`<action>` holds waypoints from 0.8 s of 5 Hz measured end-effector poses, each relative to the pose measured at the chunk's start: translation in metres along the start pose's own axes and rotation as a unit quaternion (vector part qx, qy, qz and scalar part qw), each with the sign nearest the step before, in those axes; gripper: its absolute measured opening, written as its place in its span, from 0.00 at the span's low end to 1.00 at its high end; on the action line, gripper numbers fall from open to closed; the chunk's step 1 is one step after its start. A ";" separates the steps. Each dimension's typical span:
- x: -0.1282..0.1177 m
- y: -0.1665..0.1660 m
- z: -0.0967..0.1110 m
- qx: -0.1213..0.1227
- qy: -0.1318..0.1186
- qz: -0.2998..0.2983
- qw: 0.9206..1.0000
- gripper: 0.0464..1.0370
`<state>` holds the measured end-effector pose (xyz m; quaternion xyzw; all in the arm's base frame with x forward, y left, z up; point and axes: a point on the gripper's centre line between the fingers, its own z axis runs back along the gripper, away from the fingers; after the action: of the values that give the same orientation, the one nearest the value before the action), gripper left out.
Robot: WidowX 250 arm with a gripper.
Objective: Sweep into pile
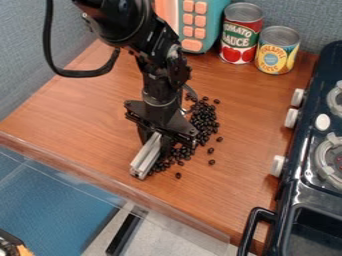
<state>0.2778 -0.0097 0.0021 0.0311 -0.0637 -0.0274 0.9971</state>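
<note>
My black gripper [157, 139] hangs low over the middle of the wooden counter, shut on a grey metal bar [145, 156]. The bar slants from between the fingers toward the counter's front edge, its near end low at the wood. Small black beans [204, 120] lie in a loose band to the right of the gripper and bar, running from behind the wrist down to the bar's right side. A few stray beans [212, 162] are scattered farther right and in front. The gripper hides part of the band.
Two cans, a red one [241, 36] and a yellow one [276, 52], stand at the back beside a teal toy with orange buttons [202, 22]. A dark toy stove [300, 175] borders the right side. A clear raised lip [107, 181] runs along the counter's front edge.
</note>
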 end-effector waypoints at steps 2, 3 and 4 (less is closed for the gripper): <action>-0.004 0.018 0.006 0.002 0.016 0.038 0.999 0.35; 0.008 0.052 0.031 0.004 -0.013 0.125 0.992 0.35; 0.012 0.074 0.053 0.005 -0.026 0.171 0.985 0.35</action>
<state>0.2868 0.0604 0.0611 0.0244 -0.0944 0.1433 0.9849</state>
